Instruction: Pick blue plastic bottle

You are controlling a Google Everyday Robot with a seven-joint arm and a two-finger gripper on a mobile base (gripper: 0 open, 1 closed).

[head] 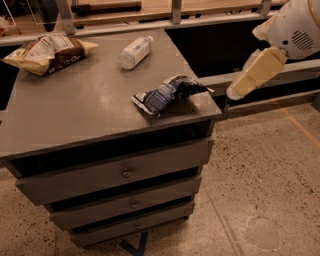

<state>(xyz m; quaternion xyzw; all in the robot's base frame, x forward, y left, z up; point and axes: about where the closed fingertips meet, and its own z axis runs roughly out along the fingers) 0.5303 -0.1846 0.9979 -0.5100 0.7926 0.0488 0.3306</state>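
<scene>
The blue plastic bottle (135, 52) is small and clear, with a white cap and a pale label. It lies on its side at the back of the grey drawer cabinet's top (75, 110), cap pointing back right. My arm comes in from the upper right as a white joint and a cream link (257, 70). The gripper (231, 95) is at the link's lower end, off the cabinet's right edge. It is to the right of the dark blue-and-white snack bag (167, 92) and well away from the bottle.
A yellow-and-brown chip bag (47, 51) lies at the back left of the cabinet top. A low grey bench rail (280, 75) runs behind the arm on the right. Wooden counters and posts (175, 7) stand behind the cabinet. Speckled floor (265, 190) lies to the right.
</scene>
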